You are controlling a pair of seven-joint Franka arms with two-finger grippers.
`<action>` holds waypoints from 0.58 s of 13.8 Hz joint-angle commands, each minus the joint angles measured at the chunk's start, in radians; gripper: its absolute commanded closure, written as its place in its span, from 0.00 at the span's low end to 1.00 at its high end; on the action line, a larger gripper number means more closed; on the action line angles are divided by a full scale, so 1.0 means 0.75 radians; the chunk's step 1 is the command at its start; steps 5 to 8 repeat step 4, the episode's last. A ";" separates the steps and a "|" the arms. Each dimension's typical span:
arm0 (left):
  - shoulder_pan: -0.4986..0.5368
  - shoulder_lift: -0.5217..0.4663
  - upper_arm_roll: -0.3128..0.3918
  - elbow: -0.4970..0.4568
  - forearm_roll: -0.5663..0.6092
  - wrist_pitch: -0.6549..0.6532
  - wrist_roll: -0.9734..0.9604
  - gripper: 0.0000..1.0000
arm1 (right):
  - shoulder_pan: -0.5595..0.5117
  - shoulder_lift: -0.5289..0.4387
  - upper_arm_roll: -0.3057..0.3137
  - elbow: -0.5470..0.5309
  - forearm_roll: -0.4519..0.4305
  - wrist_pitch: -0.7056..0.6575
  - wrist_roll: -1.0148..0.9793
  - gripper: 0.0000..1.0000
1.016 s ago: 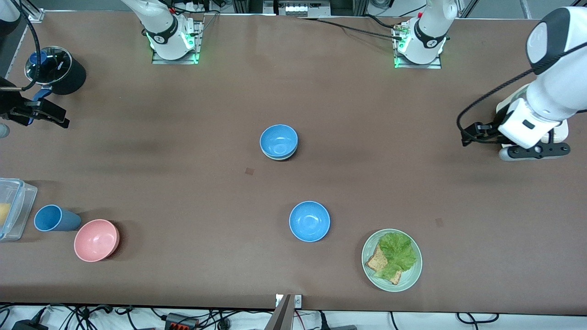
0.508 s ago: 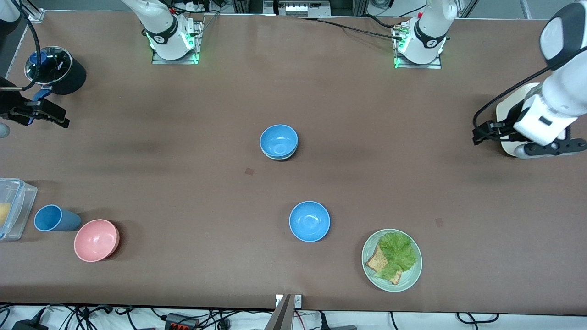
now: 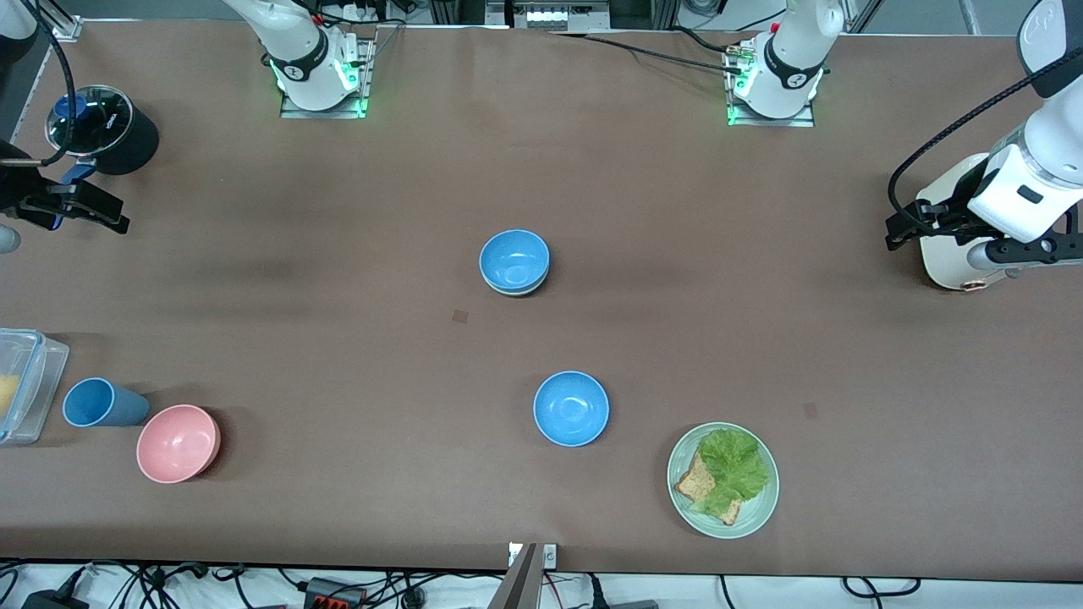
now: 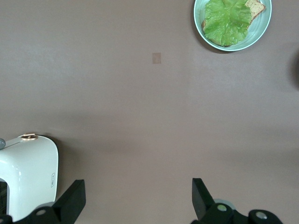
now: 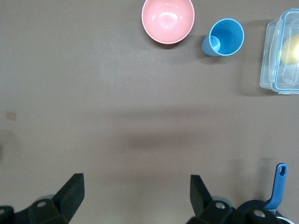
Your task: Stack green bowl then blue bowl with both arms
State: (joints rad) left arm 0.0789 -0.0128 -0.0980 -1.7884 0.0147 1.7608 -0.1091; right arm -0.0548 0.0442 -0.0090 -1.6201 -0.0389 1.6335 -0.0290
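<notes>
The left pincer (image 4: 135,205) has its two fingers wide apart and holds nothing. It hangs over the tabletop (image 3: 338,254) at the left arm's end, just beside a white glossy appliance with rounded corners (image 3: 943,266). The right pincer (image 5: 134,201) is also spread apart and empty. It hangs at the right arm's end, near a black round pot with a clear lid (image 3: 103,128).

The small pale mint-green bowl (image 3: 518,292) stands at the centre of the front view. A bright sky-blue bowl (image 3: 514,258) sits inside it, so only a thin green edge shows. Both are well apart from each pincer, about midway between them.

Lower in the frame stands a second sky-blue bowl (image 3: 571,408), with nothing in it. Near it, a wide pale green plate (image 3: 681,499) carries lettuce and bread. At the right arm's end stand an empty pink bowl (image 3: 178,442), a darker blue cup (image 3: 100,403) and a clear plastic box (image 3: 34,372) with something yellow in it.
</notes>
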 commanded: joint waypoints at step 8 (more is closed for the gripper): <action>-0.021 -0.003 0.020 0.008 -0.048 -0.018 0.033 0.00 | -0.001 -0.012 0.004 0.008 -0.014 -0.026 -0.019 0.00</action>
